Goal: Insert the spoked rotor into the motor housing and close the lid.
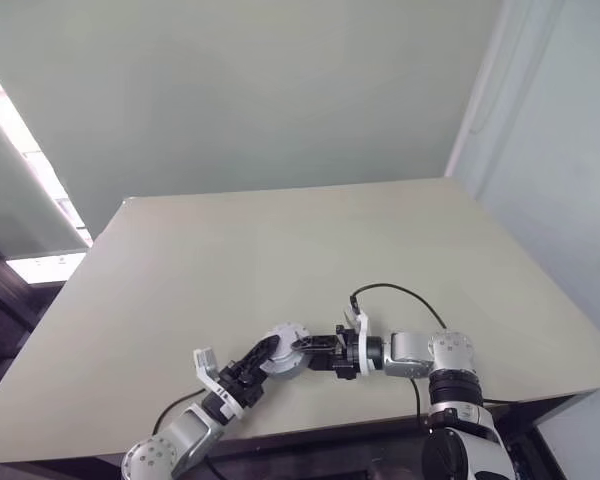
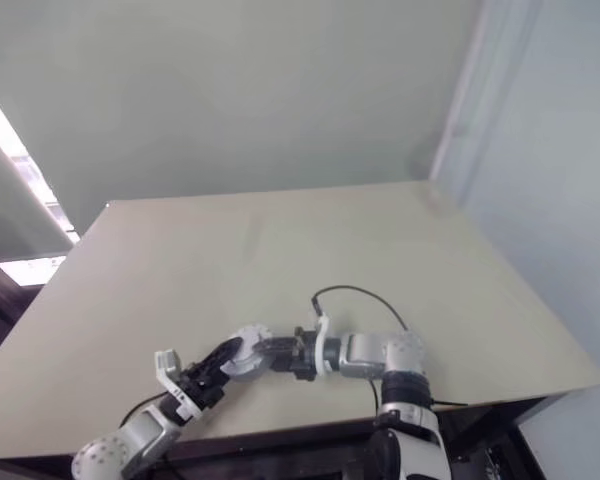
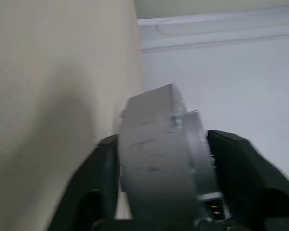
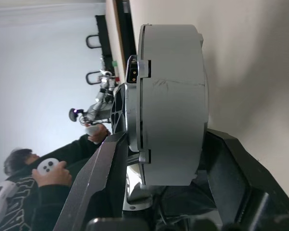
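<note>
A round grey metal motor housing (image 1: 283,358) hangs just above the beige table (image 1: 280,250), near its front edge, held between both grippers. In the right wrist view it is a thick grey drum (image 4: 171,106) joined to a thinner ring with a small connector. A dark finger of my left gripper shows on the thin side; I cannot tell whether that side has the spoked rotor or the lid. My right gripper (image 1: 302,345) comes from the right and is shut on the drum's two flat faces. My left gripper (image 1: 270,350) comes from the lower left, its fingers (image 3: 103,163) pressing both sides of the housing (image 3: 154,159).
The table's front edge (image 1: 310,425) runs just below both arms. A black cable (image 1: 400,290) loops over the right forearm. Pale walls stand behind and to the right of the table. A person holding white controllers (image 4: 48,168) sits off to the side.
</note>
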{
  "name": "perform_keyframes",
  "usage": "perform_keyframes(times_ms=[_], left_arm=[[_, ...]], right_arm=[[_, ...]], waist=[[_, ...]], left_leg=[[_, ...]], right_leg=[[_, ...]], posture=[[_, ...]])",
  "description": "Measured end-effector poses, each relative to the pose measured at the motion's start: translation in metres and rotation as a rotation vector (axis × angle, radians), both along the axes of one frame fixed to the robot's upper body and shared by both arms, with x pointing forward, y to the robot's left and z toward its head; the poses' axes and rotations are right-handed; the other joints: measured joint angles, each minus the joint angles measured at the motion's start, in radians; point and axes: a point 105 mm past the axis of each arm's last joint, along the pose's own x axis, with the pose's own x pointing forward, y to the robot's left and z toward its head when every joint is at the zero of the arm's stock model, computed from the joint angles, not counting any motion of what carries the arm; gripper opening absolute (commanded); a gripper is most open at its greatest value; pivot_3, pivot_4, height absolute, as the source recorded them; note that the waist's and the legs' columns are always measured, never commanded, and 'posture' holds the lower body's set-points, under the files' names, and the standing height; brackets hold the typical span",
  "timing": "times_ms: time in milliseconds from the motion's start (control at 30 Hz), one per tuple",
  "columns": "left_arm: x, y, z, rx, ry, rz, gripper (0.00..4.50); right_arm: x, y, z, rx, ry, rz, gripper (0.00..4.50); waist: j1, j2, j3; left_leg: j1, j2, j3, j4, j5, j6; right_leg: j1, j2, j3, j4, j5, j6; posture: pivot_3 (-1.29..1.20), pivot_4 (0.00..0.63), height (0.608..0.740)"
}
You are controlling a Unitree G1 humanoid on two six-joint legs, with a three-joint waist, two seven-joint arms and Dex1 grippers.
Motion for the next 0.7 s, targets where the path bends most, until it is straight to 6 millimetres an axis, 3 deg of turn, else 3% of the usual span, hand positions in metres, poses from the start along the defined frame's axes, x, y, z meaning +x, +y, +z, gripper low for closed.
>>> perform_keyframes(times_ms=[233,467,700], left_arm=[[0.003,0.0,-0.001,-0.022,-0.003,-0.003,2.19],[0.005,-0.001,0.0,-0.028,-0.006,0.008,2.16],[0.007,-0.001,0.002,-0.048,-0.016,0.043,2.14]], right_arm=[[0.0,0.001,0.0,0.0,-0.003,0.004,2.15],[-0.002,0.005,0.01,0.014,-0.054,0.032,4.43],[0.0,0.006,0.014,0.018,-0.084,0.027,4.5]], waist=[[0.0,0.0,0.0],[0.0,0.0,0.0],[0.001,0.0,0.0]], left_leg=[[0.0,0.0,0.0,0.0,0.0,0.0],[0.0,0.0,0.0,0.0,0.0,0.0],[0.0,0.0,0.0,0.0,0.0,0.0]], right_leg=[[0.0,0.0,0.0,0.0,0.0,0.0],[0.0,0.0,0.0,0.0,0.0,0.0],[0.0,0.0,0.0,0.0,0.0,0.0]], posture=[[0.0,0.0,0.74],[0.0,0.0,0.74],[0.0,0.0,0.74]])
